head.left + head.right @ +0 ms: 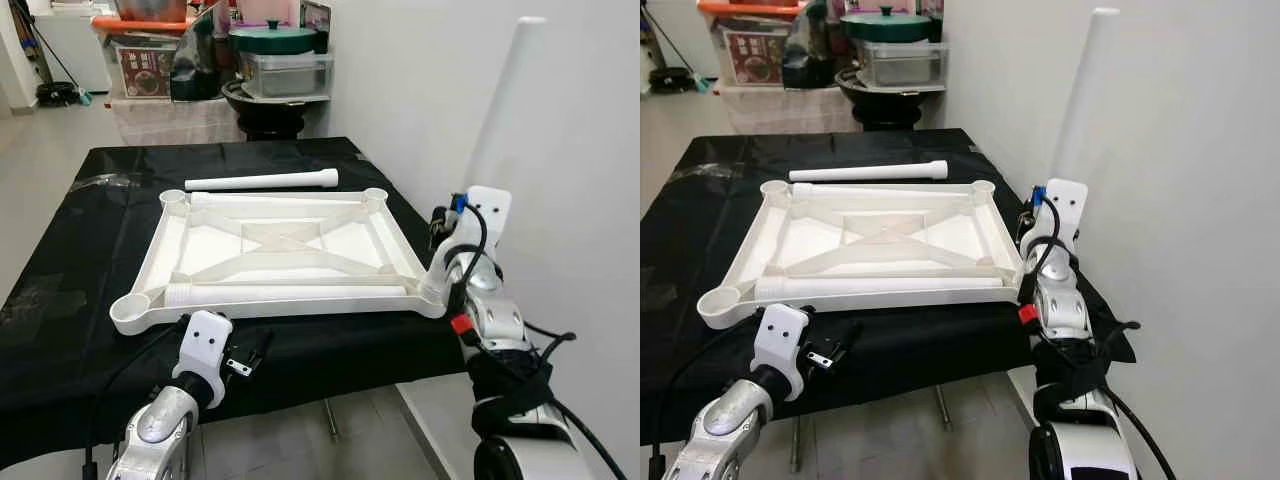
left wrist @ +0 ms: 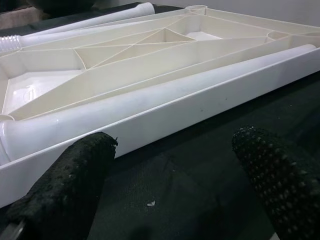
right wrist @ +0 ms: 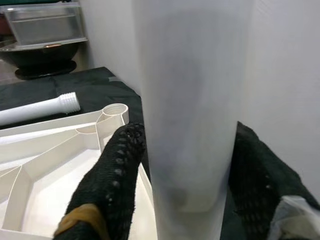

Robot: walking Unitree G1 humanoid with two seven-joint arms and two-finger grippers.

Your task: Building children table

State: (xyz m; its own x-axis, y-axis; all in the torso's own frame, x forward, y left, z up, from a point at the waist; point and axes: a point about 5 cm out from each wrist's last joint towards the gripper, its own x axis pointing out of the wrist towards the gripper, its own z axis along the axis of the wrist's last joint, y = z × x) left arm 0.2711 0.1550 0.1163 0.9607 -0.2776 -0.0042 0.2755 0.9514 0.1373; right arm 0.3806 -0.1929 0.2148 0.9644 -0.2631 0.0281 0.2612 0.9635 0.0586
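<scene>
The white plastic tabletop [image 1: 152, 262] lies upside down on the black-covered table [image 1: 80, 330], ribs up, with round sockets at its corners. One white leg [image 1: 262, 180] lies on the cloth beyond it. Another leg [image 2: 150, 100] rests inside its near rim. My right gripper [image 3: 187, 137] is shut on a third leg [image 1: 500, 110], held upright by the near right corner socket [image 1: 435, 297]; its lower end is hidden behind my wrist. My left gripper [image 2: 175, 145] is open and holds nothing, low at the table's front edge, facing the tabletop's near rim.
A white wall [image 1: 580, 150] runs close along the right, just behind the upright leg. Past the table's far end stand stacked storage boxes [image 1: 150, 60], a clear bin with a green lid [image 1: 278, 55] and a black basin [image 1: 265, 105]. Tiled floor lies to the left.
</scene>
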